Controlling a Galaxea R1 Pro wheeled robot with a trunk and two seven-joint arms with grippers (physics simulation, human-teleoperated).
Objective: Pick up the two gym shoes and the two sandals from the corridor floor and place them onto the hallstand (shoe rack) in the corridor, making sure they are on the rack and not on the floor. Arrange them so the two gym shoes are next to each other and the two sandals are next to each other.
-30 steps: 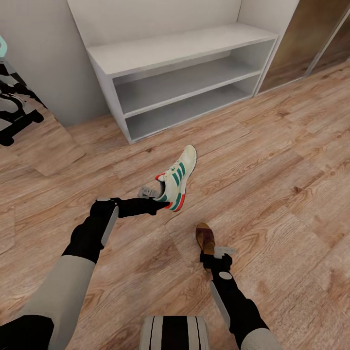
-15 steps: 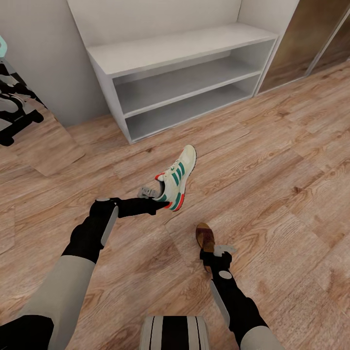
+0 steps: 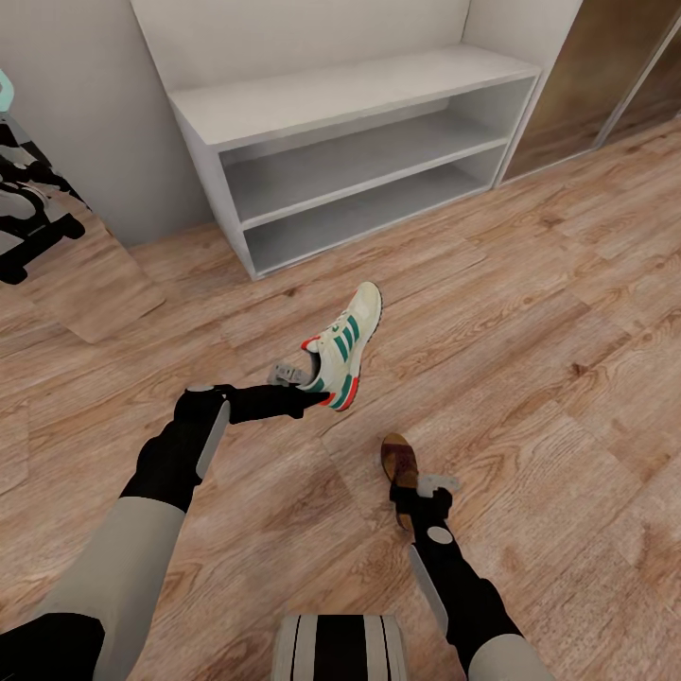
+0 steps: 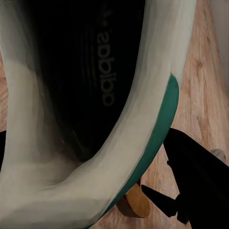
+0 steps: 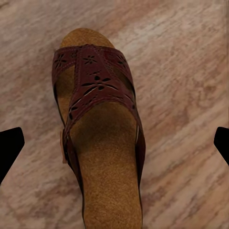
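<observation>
One gym shoe (image 3: 346, 342), off-white with green stripes and red accents, hangs tilted just above the corridor floor (image 3: 530, 312). My left gripper (image 3: 305, 383) is shut on its heel. The left wrist view looks into the shoe's dark inside (image 4: 95, 76). One dark brown sandal (image 3: 399, 462) lies flat on the floor. My right gripper (image 3: 423, 494) stands open over its heel end, with the sandal (image 5: 100, 138) between the wide-apart fingertips (image 5: 9, 148). The hallstand (image 3: 350, 95) stands against the far wall.
Black exercise equipment (image 3: 28, 218) stands at the far left. A brown panel door (image 3: 615, 76) is to the right of the hallstand. My own base (image 3: 340, 648) shows at the near edge. Open floor lies to the right.
My right gripper has edged slightly forward over the sandal. The left gripper and the gym shoe have hardly moved.
</observation>
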